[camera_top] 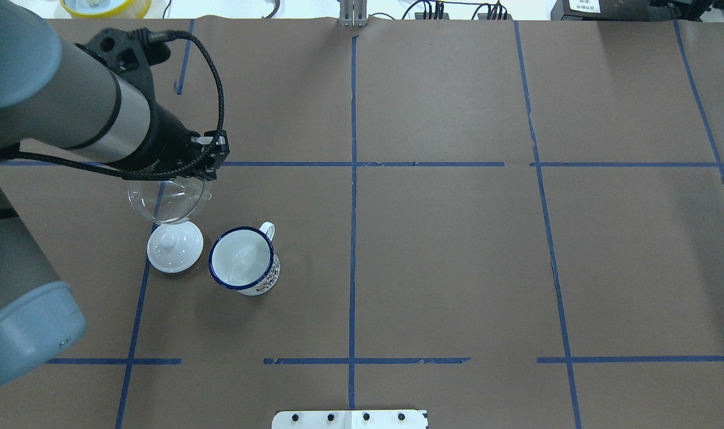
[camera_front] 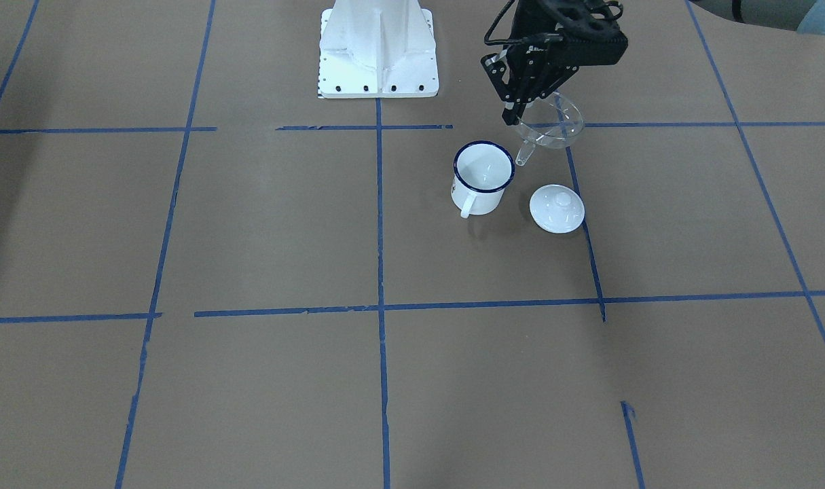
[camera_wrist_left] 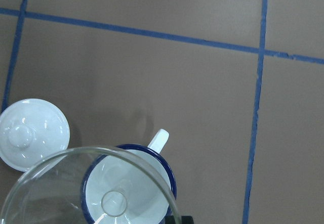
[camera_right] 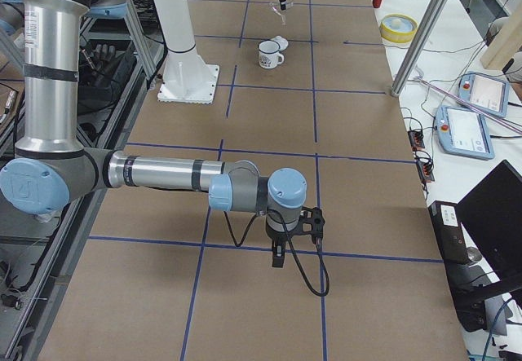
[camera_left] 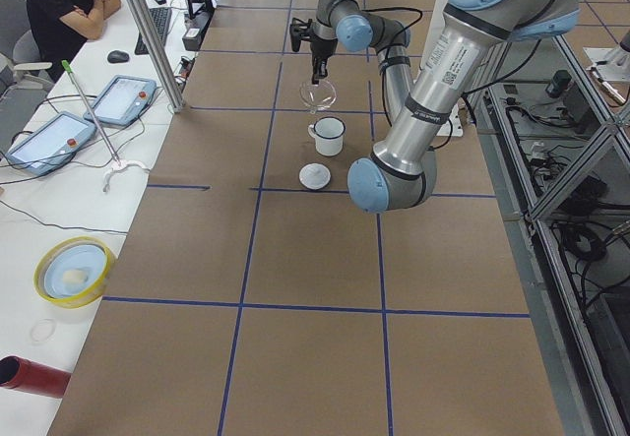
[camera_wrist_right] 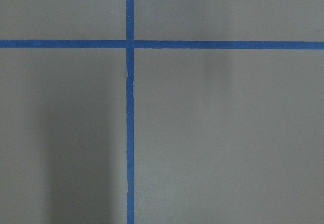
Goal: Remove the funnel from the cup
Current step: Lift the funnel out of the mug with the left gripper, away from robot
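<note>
Nearest the left wrist camera is the funnel [camera_wrist_left: 96, 193], its clear rim arching across the lower left of the frame. The cup [camera_top: 244, 258] shows through it from below. The funnel is out of the cup and off the worktop [camera_front: 249, 224]. In the front-facing view it hangs up and to the right of the cup, tilted, with its short spout slanting down-left towards the blue rim but apart from it. In the overhead view it sits above the white lid [camera_front: 557, 208], up and left of the cup.

It looks like thin, hard plastic, so probably very light and stiff, with a slick surface. A hard squeeze might flex or crack the wall, and a loose pinch could let it swing or slip. The cone's upper wall at the rim seems the sensible place to hold it, with one finger inside and one outside. The spout is too narrow and smooth to trust.

The left end effector [camera_front: 514, 114] has it that way, with its jaws drawn almost together on the rim on the side towards the left of the front-facing frame. It touches nothing else.

The right end effector [camera_right: 277, 257] hangs over bare worktop in the lower middle of the right-side view. Its wrist camera shows only tape lines, so I cannot tell how far open it is.
</note>
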